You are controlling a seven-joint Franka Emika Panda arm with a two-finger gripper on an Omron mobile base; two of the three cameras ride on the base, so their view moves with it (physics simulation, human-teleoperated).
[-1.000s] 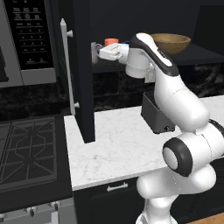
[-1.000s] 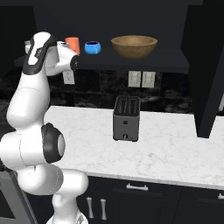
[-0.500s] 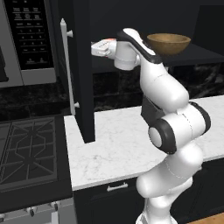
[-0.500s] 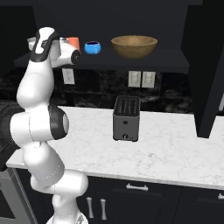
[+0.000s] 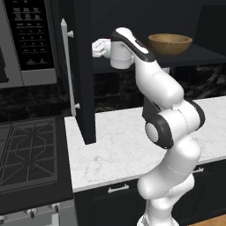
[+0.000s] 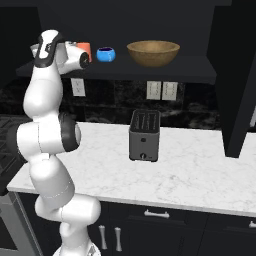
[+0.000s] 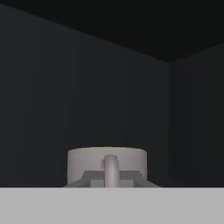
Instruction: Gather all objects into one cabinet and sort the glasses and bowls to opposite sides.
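A pale grey mug stands left of the orange cup point(image 6: 84, 48) at the left end of the open black cabinet's shelf point(image 6: 190, 73). My gripper point(image 6: 85, 55) is right against it, and in the hand view the mug point(image 7: 87, 164) looks pale grey. Its handle sits between my fingertips point(image 7: 92, 177), so the gripper point(image 7: 111, 177) is shut on it. Just right of the orange cup is the small blue cup point(image 6: 105, 54). The wide wooden bowl point(image 6: 153, 52) sits further right on the same shelf. From the left base view my hand point(image 5: 98, 47) reaches in behind the open door, with the bowl point(image 5: 170, 43) to its right.
The cabinet door point(image 5: 81, 70) with its silver bar handle point(image 5: 66, 66) hangs open left of my hand. A black toaster point(image 6: 145, 135) stands on the white marble counter point(image 6: 200, 175) below. A microwave point(image 5: 31, 39) and stove point(image 5: 26, 154) are on the left.
My arm has swung its elbow up and stretched taller, and the hand has risen a little. It stays at the pale grey mug on the shelf's left end. The blue cup and bowl have not moved.
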